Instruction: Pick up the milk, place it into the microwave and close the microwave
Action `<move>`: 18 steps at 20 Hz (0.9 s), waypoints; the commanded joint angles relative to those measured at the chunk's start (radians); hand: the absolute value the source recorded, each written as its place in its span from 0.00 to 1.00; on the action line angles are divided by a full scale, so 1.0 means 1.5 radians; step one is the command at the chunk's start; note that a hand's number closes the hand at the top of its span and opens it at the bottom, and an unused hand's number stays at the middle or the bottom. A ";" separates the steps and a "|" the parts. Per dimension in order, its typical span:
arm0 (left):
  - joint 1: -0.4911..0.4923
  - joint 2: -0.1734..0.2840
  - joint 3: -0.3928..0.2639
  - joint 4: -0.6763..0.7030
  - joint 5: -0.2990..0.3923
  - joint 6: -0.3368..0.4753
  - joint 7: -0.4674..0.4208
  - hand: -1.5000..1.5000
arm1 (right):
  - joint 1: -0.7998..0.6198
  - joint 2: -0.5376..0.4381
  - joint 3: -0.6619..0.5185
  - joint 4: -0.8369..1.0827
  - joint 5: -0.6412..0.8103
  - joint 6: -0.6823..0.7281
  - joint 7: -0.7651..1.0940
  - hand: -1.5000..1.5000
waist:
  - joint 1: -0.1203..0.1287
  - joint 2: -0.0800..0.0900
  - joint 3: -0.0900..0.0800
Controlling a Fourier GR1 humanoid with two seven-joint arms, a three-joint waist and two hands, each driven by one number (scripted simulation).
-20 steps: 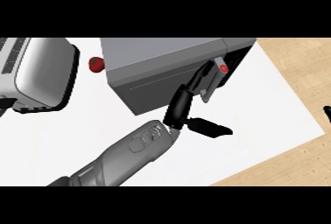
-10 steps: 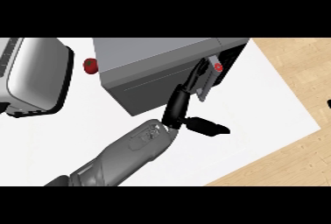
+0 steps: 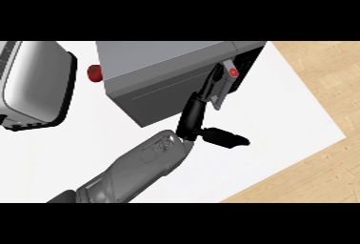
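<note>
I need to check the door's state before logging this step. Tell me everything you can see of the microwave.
The microwave is a grey metallic-looking box standing on the white counter, seen steeply from above and turned at an angle. Its top is lighter grey, the near face darker with a faint seam line. The right end is dark, with a pale grey handle and a small red button. The door looks shut or nearly so. The left hand reaches it with straight fingers at the handle. Its inside is hidden.
</note>
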 commanded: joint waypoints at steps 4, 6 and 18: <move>-0.046 -0.009 0.011 0.030 0.040 0.003 0.005 0.00 | -0.022 -0.019 -0.003 0.002 -0.022 0.004 0.014 0.00 | -0.011 0.004 0.001; -0.051 -0.009 0.003 0.039 0.040 0.005 -0.003 0.00 | -0.023 -0.023 0.001 0.005 -0.023 0.003 0.023 0.00 | -0.009 0.005 0.001; -0.063 -0.009 -0.009 0.057 0.084 0.006 -0.027 0.00 | -0.039 -0.041 -0.001 0.019 -0.065 0.011 0.042 0.00 | -0.014 0.005 0.002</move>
